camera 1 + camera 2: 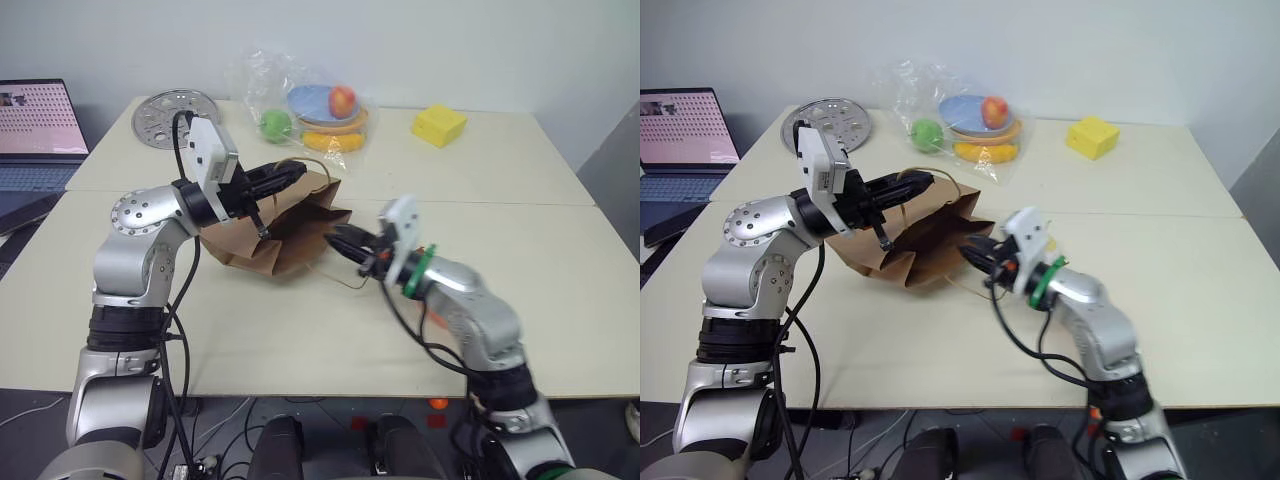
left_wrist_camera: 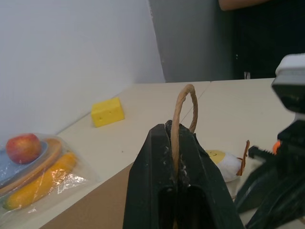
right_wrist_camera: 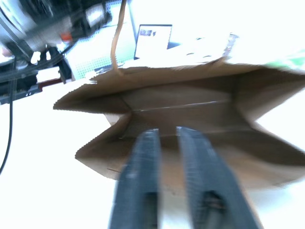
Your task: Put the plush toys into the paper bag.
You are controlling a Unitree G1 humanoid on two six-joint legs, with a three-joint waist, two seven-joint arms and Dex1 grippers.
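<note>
The brown paper bag (image 1: 290, 235) lies on its side mid-table, its mouth facing my right arm. My left gripper (image 1: 292, 172) is shut on the bag's upper loop handle (image 2: 183, 102) and holds that edge up. My right gripper (image 1: 338, 240) hovers just in front of the mouth, its fingers (image 3: 143, 167) slightly apart with nothing between them. A white plush toy with a yellow patch (image 2: 221, 161) lies beside the lower handle loop, close to the right gripper. It is outside the bag.
At the back of the table sit a clear plastic bag of fruit and plates (image 1: 310, 110), a yellow block (image 1: 439, 125) and a perforated metal disc (image 1: 172, 115). A laptop (image 1: 38, 130) stands at the far left. A person (image 2: 248, 4) stands off the table's right side.
</note>
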